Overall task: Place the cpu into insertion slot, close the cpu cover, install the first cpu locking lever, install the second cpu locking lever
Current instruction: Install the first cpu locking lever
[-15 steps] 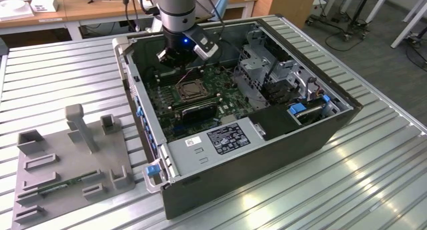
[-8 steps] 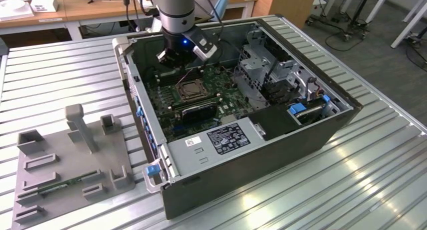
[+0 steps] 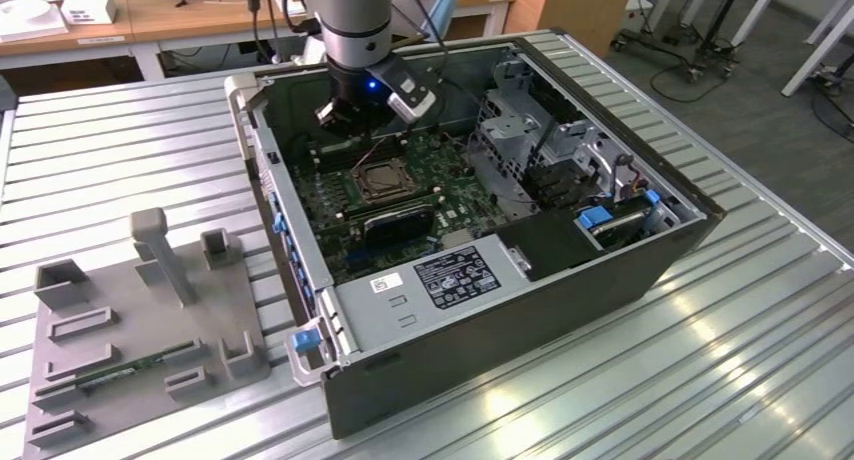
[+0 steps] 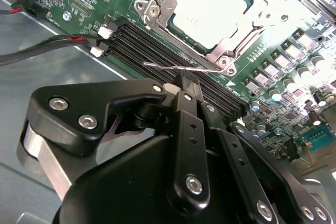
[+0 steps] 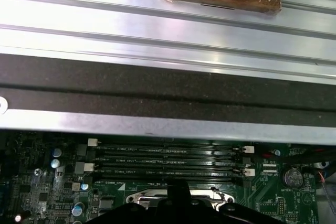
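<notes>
Black jointed gripper [image 4: 185,84], tips together, by thin wire lever [image 4: 157,65]; pale square cpu [image 4: 210,9]

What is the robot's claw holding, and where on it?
The gripper holds nothing; its closed tips are next to the thin wire cpu locking lever partway along its length, beside the cpu cover.

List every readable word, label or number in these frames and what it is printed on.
Sticker on the grey metal box, exterior view: print too small to read.
White lettering beside the memory slots, first wrist view: too small to read.
White markings on the green board, second wrist view: blurred.
Nothing can be quoted.
</notes>
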Motion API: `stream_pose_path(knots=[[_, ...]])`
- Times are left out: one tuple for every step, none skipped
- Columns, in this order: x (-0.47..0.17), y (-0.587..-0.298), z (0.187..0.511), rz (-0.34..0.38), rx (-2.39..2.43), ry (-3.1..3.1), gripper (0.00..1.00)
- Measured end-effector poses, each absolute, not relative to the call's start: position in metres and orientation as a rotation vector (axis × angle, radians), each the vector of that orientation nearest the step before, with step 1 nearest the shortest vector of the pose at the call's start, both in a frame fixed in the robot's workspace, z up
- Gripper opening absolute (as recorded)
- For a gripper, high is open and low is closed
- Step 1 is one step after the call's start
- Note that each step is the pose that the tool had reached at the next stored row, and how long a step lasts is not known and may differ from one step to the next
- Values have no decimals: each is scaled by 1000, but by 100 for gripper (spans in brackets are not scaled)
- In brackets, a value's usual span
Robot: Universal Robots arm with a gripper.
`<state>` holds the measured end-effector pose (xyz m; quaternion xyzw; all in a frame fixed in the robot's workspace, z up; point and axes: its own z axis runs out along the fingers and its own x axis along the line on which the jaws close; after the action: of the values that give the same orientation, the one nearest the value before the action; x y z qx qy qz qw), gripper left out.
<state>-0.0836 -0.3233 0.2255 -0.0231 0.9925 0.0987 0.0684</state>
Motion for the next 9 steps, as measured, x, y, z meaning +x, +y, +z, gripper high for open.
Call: stream_pose_path(knots=[[-83,-323,225,297,-69,2989,11],[-83,-323,225,297,-69,2989,11],[-83,-323,226,297,-69,2989,11],[-83,-323,225,297,-69,2989,11],[-83,-323,225,297,-69,2989,11],[-83,-323,225,297,-69,2989,11],[-83,-323,225,297,-69,2989,11],[-83,-323,225,297,-70,2989,11],[-82,-323,225,297,-70,2989,11]])
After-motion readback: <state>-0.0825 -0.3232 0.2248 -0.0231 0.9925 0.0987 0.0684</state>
